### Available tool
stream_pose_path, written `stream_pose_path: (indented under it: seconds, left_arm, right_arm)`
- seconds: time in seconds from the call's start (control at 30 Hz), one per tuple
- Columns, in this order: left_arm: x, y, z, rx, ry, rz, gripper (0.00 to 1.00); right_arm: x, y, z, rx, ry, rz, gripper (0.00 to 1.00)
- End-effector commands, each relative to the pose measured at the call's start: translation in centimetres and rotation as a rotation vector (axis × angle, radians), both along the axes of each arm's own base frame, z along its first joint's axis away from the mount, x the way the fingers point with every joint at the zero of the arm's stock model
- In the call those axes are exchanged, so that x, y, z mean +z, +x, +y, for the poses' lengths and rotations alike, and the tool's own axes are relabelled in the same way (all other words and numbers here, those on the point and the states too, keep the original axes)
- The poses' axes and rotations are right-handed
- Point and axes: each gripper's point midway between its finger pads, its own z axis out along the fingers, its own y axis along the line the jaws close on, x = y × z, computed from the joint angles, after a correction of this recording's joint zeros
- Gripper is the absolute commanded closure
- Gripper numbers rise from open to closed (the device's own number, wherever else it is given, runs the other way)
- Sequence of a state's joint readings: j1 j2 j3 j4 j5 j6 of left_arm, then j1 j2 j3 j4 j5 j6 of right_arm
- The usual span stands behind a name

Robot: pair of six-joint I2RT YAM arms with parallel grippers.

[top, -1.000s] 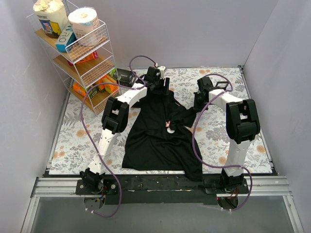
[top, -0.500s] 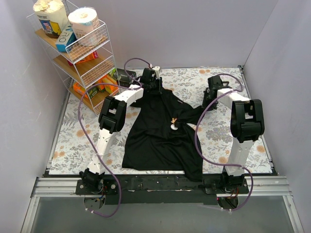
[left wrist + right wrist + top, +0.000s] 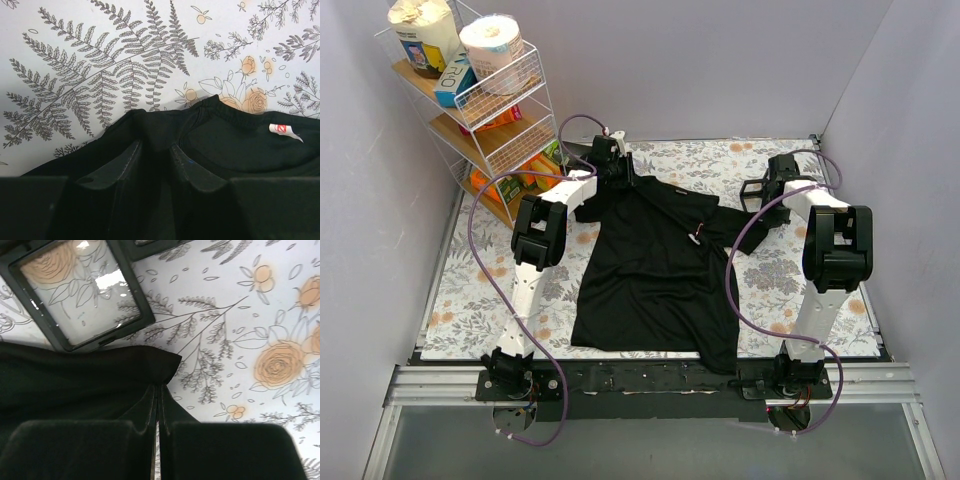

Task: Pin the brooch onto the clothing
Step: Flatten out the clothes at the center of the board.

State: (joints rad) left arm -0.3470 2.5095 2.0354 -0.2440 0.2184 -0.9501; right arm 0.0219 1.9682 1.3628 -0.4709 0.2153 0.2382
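The left gripper (image 3: 157, 162) is part open on the T-shirt (image 3: 640, 280) near its collar at 11 o'clock; the right gripper (image 3: 157, 400) is clamped on the sleeve at 2 o'clock. The brooch (image 3: 698, 237) sits on the chest, toward 2 o'clock.

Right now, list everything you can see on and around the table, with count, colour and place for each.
black short-sleeved T-shirt: one, black, spread on the table's middle
tiny silvery brooch: one, pale, on the shirt near the sleeve on the robot's right
floral table cover: one, white with orange flowers, under everything
black square frames: two, black rims, on the cover beyond that sleeve, one cut off by the picture's edge
white wire shelf rack: one, far left corner
pale paper rolls: two, top shelf
blue box: one, top shelf
orange packets: several, lower shelves
left gripper: black, part open on the shirt beside the collar
right gripper: black, shut on the sleeve's edge
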Motion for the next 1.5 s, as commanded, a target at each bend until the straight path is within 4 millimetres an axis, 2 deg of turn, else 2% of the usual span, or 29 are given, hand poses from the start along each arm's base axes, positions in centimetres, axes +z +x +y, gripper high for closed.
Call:
stream_pose_path:
  seconds: [0.0,0.27,0.37,0.4,0.47,0.5,0.57,0.6,0.63,0.7,0.73,0.77,0.8,0.83,0.87,0.9,0.93,0.97,1.0,1.1,1.13,1.2,1.23,1.3,1.33,1.4,1.43,1.47]
  left_arm:
    - [-6.9,-3.3,5.1,0.08,0.164,0.208,0.72]
    - [-6.9,-2.3,4.8,0.073,0.154,0.196,0.71]
    - [-5.9,-2.0,3.6,0.024,0.108,0.174,0.66]
    - [-5.4,-1.9,3.3,0.004,0.095,0.164,0.59]
    - [-4.0,-1.6,2.0,-0.041,0.069,0.126,0.53]
    - [-3.5,-1.5,1.6,-0.063,0.071,0.105,0.47]
    - [-1.3,-1.2,0.1,-0.101,0.051,0.047,0.37]
    - [-0.4,-1.3,-0.6,-0.128,0.032,0.031,0.32]
    - [1.3,-1.3,-1.5,-0.149,0.017,-0.003,0.2]
    - [3.4,-1.3,-2.7,-0.186,-0.016,-0.051,0.13]
    - [4.3,-1.4,-3.4,-0.203,-0.022,-0.074,0.07]
    - [6.1,-1.4,-3.9,-0.211,-0.034,-0.112,0.04]
    - [6.9,-1.5,-4.3,-0.218,-0.038,-0.129,0.02]
    - [7.6,-2.1,-5.2,-0.235,-0.042,-0.143,0.02]
    - [8.9,-2.6,-5.5,-0.243,-0.05,-0.166,0.02]
    - [9.5,-3.1,-5.9,-0.25,-0.051,-0.178,0.02]
    - [10.4,-3.8,-7.0,-0.263,-0.054,-0.206,0.02]
    - [12.1,-4.5,-7.2,-0.268,-0.057,-0.237,0.02]
    - [11.4,-5.7,-7.3,-0.273,-0.05,-0.218,0.02]
    - [11.8,-8.6,-8.3,-0.293,-0.078,-0.2,0.02]
    - [11.7,-9.7,-8.7,-0.296,-0.086,-0.182,0.02]
    - [12.9,-11.5,-9.2,-0.309,-0.116,-0.184,0.02]
    - [11.8,-13.3,-9.7,-0.333,-0.111,-0.157,0.02]
    - [11.4,-15.0,-9.9,-0.349,-0.099,-0.144,0.02]
    - [11.1,-16.8,-10.2,-0.371,-0.089,-0.133,0.02]
    - [10.6,-17.6,-9.9,-0.351,-0.055,-0.136,0.02]
    - [10.5,-18.0,-9.5,-0.352,-0.036,-0.14,0.02]
    - [9.4,-18.3,-8.8,-0.337,-0.011,-0.121,0.02]
  right_arm:
    - [3.3,1.6,-3.0,-0.046,-0.069,-0.076,0.99]
    - [4.7,3.4,-3.8,-0.05,-0.084,-0.106,0.99]
    - [5.6,3.8,-3.4,-0.035,-0.067,-0.124,0.99]
    - [5.7,3.9,-3.2,-0.027,-0.059,-0.129,0.99]
    - [6.6,4.0,-2.4,0.004,-0.025,-0.15,0.99]
    - [6.9,4.0,-2.1,0.017,-0.013,-0.164,0.89]
    - [8.4,4.0,-1.1,0.053,0.007,-0.203,0.72]
    - [9.8,4.1,-0.6,0.071,0.015,-0.244,0.58]
    - [10.1,3.9,-0.2,0.086,0.015,-0.251,0.55]
    - [11.2,3.8,1.7,0.137,0.01,-0.279,0.52]
    - [11.9,3.6,3.0,0.17,0.018,-0.295,0.51]
    - [12.2,3.6,3.9,0.194,0.03,-0.306,0.51]
    - [12.4,3.6,4.8,0.22,0.044,-0.312,0.5]
    - [12.3,3.5,6.7,0.266,0.076,-0.311,0.5]
    - [12.5,3.7,7.6,0.285,0.093,-0.315,0.5]
    - [11.7,3.9,8.4,0.299,0.108,-0.298,0.49]
    - [11.4,3.8,10.0,0.333,0.132,-0.288,0.49]
    - [11.6,4.4,10.7,0.337,0.147,-0.291,0.49]
    - [10.1,4.6,11.6,0.348,0.162,-0.255,0.49]
    - [8.3,5.6,13.5,0.347,0.221,-0.22,0.49]
    - [8.0,5.9,13.7,0.343,0.229,-0.217,0.49]
    - [6.8,6.8,14.2,0.327,0.245,-0.202,0.5]
    - [6.5,7.0,14.2,0.321,0.248,-0.196,0.5]
    - [5.6,7.7,14.2,0.298,0.243,-0.184,0.5]
    - [5.3,7.9,14.2,0.292,0.238,-0.18,0.5]
    - [4.3,8.1,14.0,0.28,0.233,-0.163,0.5]
    - [4.3,8.5,14.2,0.281,0.232,-0.168,0.5]
    - [4.0,8.6,14.1,0.277,0.232,-0.159,0.5]
